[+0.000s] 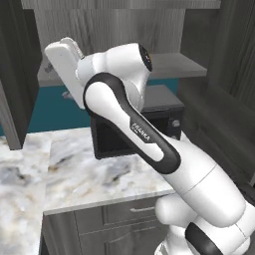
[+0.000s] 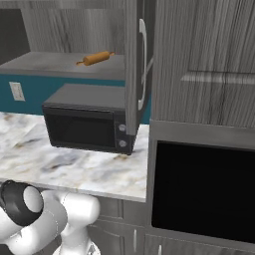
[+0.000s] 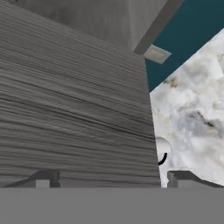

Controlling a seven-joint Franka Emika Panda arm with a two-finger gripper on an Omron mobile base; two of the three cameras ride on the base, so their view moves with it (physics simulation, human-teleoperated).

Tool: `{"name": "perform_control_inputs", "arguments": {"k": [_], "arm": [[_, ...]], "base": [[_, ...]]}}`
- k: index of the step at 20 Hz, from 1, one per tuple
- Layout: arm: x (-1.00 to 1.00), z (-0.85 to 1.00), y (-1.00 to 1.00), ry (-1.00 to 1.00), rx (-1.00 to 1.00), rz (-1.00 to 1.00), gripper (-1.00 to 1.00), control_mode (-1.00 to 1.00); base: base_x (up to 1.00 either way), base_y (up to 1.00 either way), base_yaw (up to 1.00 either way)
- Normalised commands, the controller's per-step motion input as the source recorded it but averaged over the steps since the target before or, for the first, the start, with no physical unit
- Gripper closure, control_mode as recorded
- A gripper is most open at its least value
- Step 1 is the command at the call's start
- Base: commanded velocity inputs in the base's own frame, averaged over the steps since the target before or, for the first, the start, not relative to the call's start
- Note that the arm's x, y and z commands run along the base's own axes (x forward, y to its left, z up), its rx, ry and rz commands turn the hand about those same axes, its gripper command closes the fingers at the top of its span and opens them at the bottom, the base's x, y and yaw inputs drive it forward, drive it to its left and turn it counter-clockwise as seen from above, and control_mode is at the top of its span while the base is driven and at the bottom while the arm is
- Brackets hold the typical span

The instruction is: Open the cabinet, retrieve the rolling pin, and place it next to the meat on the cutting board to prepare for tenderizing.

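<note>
the cabinet [image 2: 132, 74] stood open, its door [image 2: 141, 64] swung out edge-on above the right end of the black microwave [image 2: 87, 119]. the rolling pin [image 2: 95, 58] lay on the grey shelf [image 2: 55, 64] inside the cabinet, above the microwave and a little to its left side. the gripper [image 3: 109, 179] was close against a wood-grain door panel [image 3: 74, 113], and its two finger tips [image 3: 43, 178] stood wide apart with nothing between them. the microwave sat on the marble counter [image 2: 74, 169]
</note>
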Motion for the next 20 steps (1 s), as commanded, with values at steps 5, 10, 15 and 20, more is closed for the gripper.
{"name": "perform_control_inputs", "arguments": {"k": [5, 10, 15, 20], "arm": [[0.00, 0.14, -0.48, -0.01, -0.16, -0.15, -1.00, -1.00], [0.00, 0.01, -0.55, 0.00, -0.23, -0.29, -1.00, -1.00], [0.00, 0.00, -0.69, 0.00, -0.23, -0.34, -1.00, -1.00], [0.04, 0.12, -0.65, 0.00, -0.21, -0.30, -1.00, -1.00]], "base": [[0.00, 0.00, 0.00], [0.00, 0.00, 0.00], [0.00, 0.00, 0.00], [0.00, 0.00, 0.00]]}}
